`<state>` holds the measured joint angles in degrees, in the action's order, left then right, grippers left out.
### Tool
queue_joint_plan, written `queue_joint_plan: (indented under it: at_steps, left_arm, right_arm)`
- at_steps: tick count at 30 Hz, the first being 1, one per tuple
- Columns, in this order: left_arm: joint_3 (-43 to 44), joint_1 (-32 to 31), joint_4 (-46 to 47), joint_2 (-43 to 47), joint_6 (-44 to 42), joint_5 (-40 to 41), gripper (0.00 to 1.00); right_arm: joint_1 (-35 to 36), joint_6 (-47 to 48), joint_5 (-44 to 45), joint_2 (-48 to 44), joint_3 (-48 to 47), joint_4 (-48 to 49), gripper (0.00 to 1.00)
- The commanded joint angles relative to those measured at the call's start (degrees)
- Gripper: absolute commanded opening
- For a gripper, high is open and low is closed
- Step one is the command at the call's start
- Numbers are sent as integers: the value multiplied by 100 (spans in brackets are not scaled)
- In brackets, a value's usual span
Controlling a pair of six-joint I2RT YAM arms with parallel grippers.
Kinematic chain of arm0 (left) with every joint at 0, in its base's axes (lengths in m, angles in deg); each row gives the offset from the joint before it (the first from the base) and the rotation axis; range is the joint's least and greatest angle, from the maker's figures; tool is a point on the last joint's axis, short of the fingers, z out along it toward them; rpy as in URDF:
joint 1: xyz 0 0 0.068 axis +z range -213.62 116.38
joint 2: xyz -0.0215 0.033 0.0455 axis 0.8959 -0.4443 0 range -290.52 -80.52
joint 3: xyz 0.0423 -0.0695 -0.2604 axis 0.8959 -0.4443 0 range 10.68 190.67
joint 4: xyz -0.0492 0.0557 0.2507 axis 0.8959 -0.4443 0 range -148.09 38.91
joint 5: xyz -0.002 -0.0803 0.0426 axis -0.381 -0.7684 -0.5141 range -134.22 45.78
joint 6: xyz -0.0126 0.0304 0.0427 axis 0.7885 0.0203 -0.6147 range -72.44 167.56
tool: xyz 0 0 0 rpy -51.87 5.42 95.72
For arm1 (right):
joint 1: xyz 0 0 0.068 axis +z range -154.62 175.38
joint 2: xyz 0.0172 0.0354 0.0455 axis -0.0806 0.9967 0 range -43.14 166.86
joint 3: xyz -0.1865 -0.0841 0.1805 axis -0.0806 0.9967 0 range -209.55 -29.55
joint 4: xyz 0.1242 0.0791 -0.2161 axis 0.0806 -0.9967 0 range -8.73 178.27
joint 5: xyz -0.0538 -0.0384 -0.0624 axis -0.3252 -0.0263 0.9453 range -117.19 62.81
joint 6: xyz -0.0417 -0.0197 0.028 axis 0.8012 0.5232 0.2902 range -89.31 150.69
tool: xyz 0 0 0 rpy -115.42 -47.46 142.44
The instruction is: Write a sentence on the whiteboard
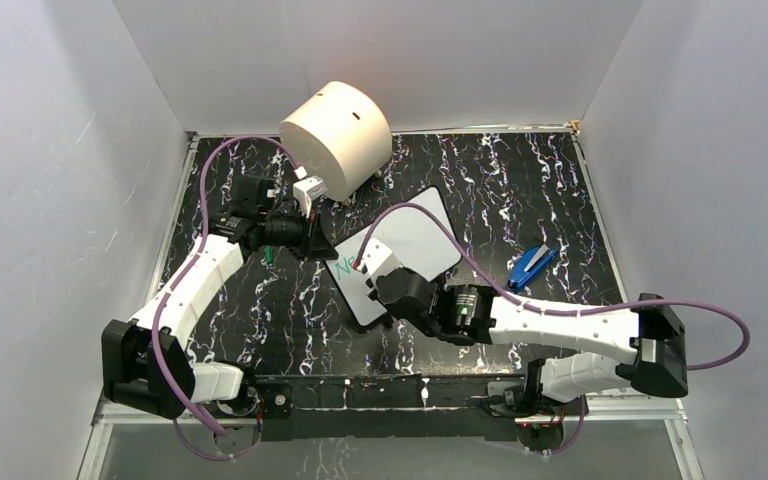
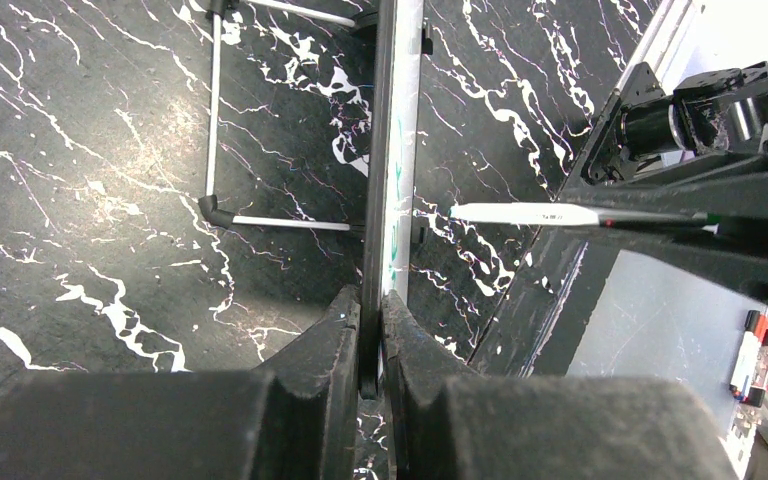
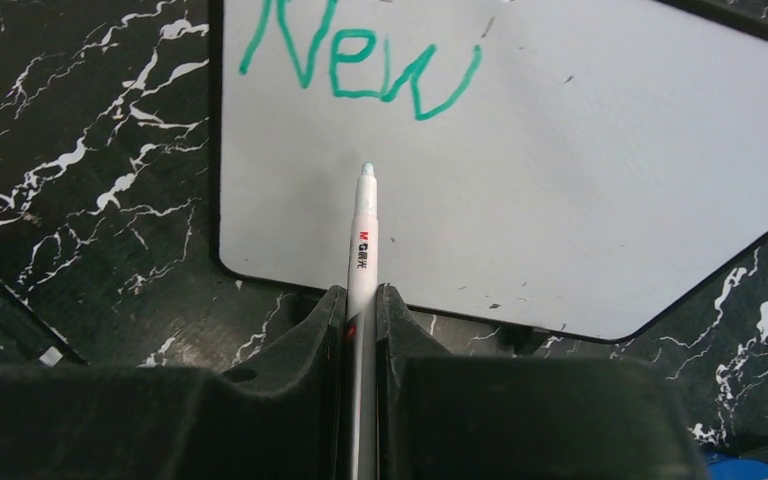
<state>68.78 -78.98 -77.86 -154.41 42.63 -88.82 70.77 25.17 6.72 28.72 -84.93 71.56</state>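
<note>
On whiteboard (image 3: 580, 200), sentence (image 3: 360, 65) reads only "New"; remainder outstanding. Your right tool (image 3: 360, 305) clenched on marker (image 3: 363, 235), tip below word. Your left tool (image 2: 370, 310) clamps whiteboard edge.

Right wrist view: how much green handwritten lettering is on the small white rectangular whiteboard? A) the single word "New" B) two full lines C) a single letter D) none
A: the green handwritten lettering on the small white rectangular whiteboard reads only "New", and the white marker pen in the right gripper points at the blank area below it.
</note>
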Motion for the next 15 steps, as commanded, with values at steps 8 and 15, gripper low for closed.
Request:
queue_joint_plan:
  at_steps: [8, 15]
  left_arm:
    - [-142, -5, -45, 44, -259, 528, 0]
    - [-162, -5, -41, 67, -254, 509, 0]
  right_arm:
    - [318, -401, 318, 441, -210, 393, 0]
    - [383, -411, 381, 537, -267, 545, 0]
